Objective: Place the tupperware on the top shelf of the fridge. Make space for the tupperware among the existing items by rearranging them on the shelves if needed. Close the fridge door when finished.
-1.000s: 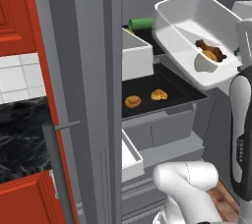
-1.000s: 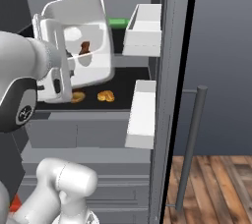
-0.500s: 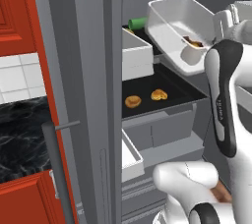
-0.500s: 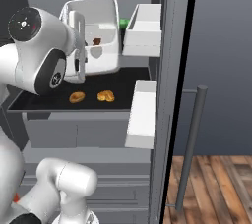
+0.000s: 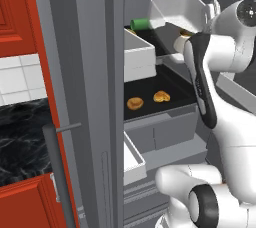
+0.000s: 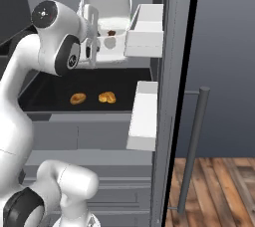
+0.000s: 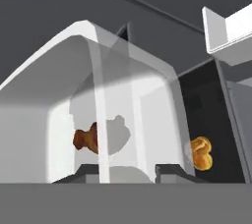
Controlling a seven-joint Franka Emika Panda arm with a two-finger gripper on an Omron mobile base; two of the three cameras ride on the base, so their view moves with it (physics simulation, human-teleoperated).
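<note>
Gripper (image 7: 127, 171) is clamped on the near rim of the tupperware (image 5: 182, 11), one finger either side of the wall, as the hand view shows. Tub is carried tilted, open mouth facing the arm, up at the level of the top shelf (image 5: 165, 39) inside the fridge (image 5: 90, 72). My read: rim pinch is the only grip a wide shallow tub allows, and the tilt comes from the wrist angle needed to reach into the cavity.

Tub is thin white plastic, rounded corners, flared lip, semi-translucent in the hand view: a brown lump (image 7: 86, 138) and a pale whitish lump (image 7: 115, 133) read through its wall. Whether they sit in the tub or on the shelf behind it I cannot tell.

Green cylinder (image 5: 140, 23) lies on its side at the left end of the top shelf, just beside the tub's far-left corner. It takes up that end, so the tub probably has to land to its right, or the cylinder gets shifted.

Lower shelf (image 5: 155, 89) is a flat matte black board; two small glossy orange-brown pastries (image 6: 92, 97) sit side by side on it, apart from each other, well below the tub. White square-cornered door bins (image 6: 145, 114) hang on the open right door.

Tub not yet set down; door still open.
</note>
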